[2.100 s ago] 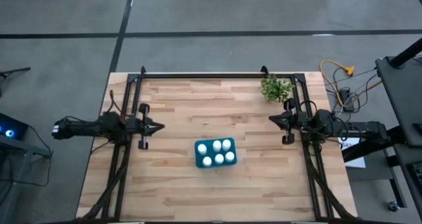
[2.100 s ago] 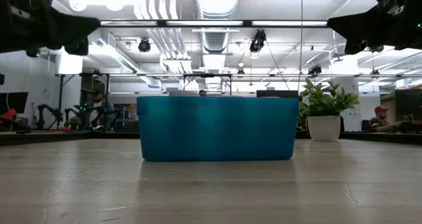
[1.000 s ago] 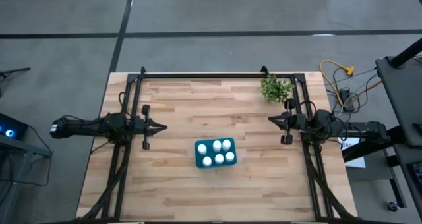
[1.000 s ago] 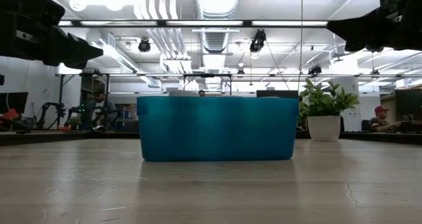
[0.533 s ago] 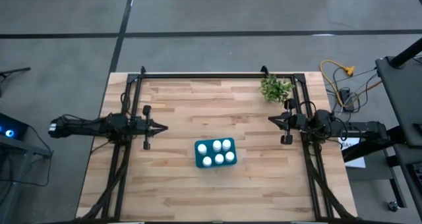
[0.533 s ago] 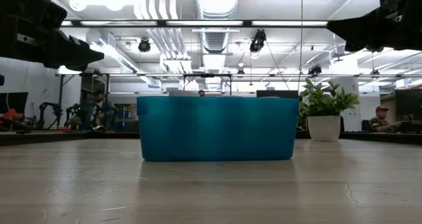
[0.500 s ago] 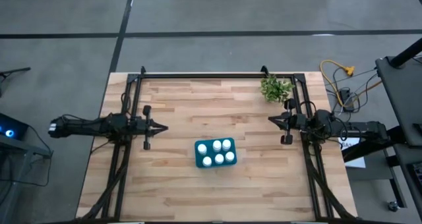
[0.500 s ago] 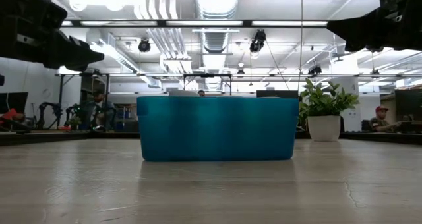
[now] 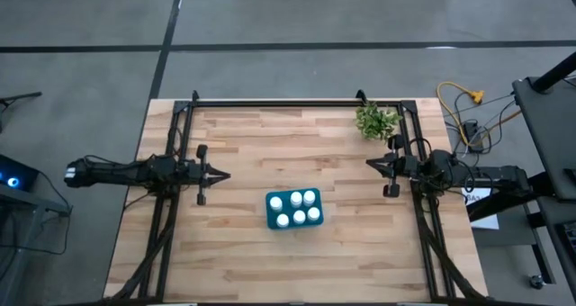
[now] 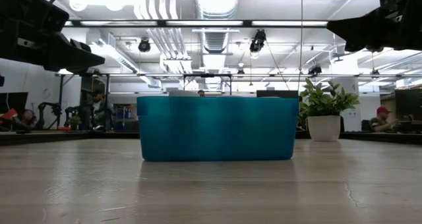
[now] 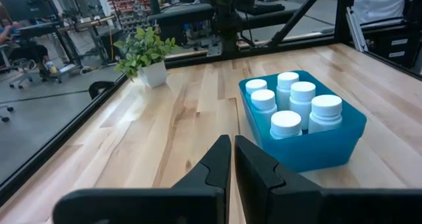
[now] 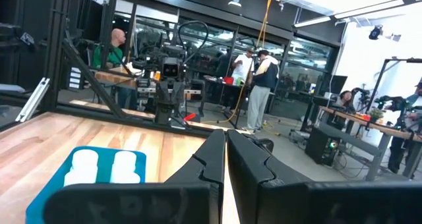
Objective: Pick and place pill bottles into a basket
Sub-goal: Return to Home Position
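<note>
The teal basket (image 9: 270, 221) stands on the table's middle, toward the near edge. Several white pill bottles (image 9: 294, 209) stand upright inside it, caps up. The basket also shows in the low view (image 10: 217, 128), the left wrist view (image 11: 316, 148) and the right wrist view (image 12: 49, 184). My left gripper (image 9: 225, 174) is shut and empty, above the table to the left of the basket. My right gripper (image 9: 369, 165) is shut and empty, above the table to the right of the basket and farther back.
A small green plant in a white pot (image 9: 375, 121) stands at the table's far right corner. A dark metal frame (image 9: 297, 103) runs along the far edge and both sides. Bare wood lies between each gripper and the basket. People show in the room beyond the table.
My left gripper has edged a little toward the table's right and stays shut. The basket and bottles have kept still.
</note>
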